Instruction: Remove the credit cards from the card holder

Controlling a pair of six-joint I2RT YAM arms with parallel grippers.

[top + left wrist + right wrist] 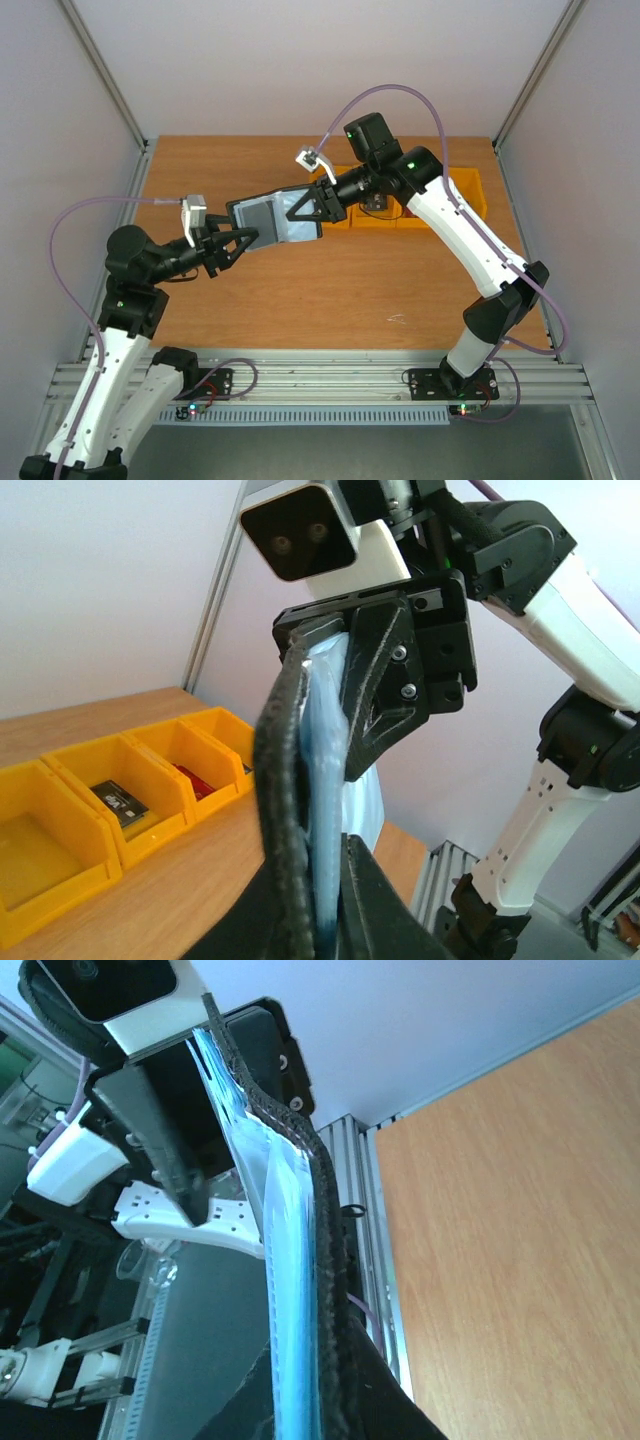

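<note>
The card holder (275,218) is open, grey-blue inner faces up, and held in the air over the table by my right gripper. My left gripper (238,243) is partly open at its left end and my right gripper (316,205) is shut on its right end. The left wrist view shows the holder edge-on (292,810) between my left gripper's (320,920) fingers. The right wrist view shows it edge-on (300,1260) in my right gripper (310,1400). A red card (196,780) and a dark card (122,802) lie in separate yellow bins. I cannot tell whether any card is inside the holder.
A row of yellow bins (470,195) stands at the back right of the wooden table, partly under my right arm; it shows at the left of the left wrist view (60,780). The nearest bin (30,855) looks empty. White walls enclose the table.
</note>
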